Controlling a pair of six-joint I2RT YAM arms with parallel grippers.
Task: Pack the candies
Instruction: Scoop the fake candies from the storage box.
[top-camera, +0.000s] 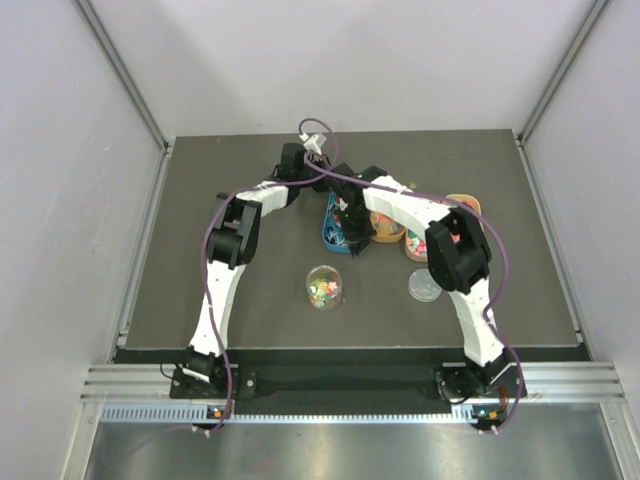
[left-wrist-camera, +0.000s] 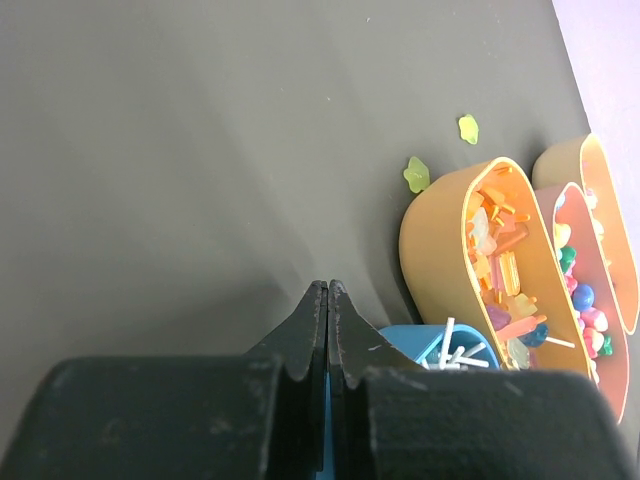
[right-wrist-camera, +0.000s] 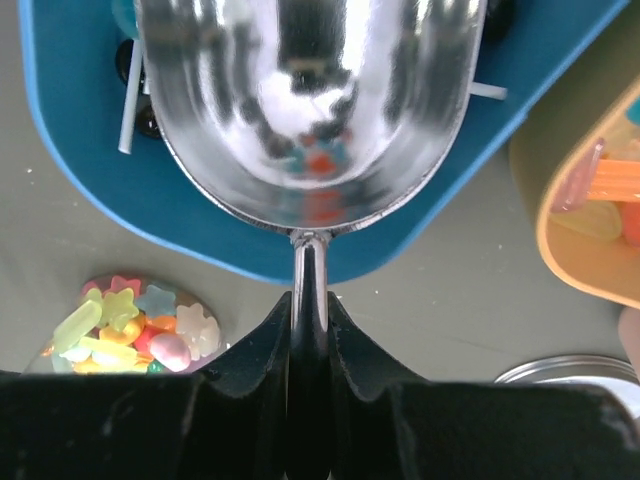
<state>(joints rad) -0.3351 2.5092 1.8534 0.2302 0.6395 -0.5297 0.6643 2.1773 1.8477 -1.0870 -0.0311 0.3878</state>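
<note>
One scoop (right-wrist-camera: 310, 100) poised over the blue tray (right-wrist-camera: 90, 180)
My right tool (right-wrist-camera: 308, 330) clamps its handle, left tool (left-wrist-camera: 327, 330) pinched empty; candies (left-wrist-camera: 505, 270) at three o'clock; next: dip, carry level to jar (top-camera: 324, 288)

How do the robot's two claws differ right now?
The left claw is pinched shut on nothing; the right claw clamps the thin handle of a metal scoop. The left claw points at bare table next to the blue tray; the right claw's scoop sits over that tray. Both are black with two fingers.
</note>
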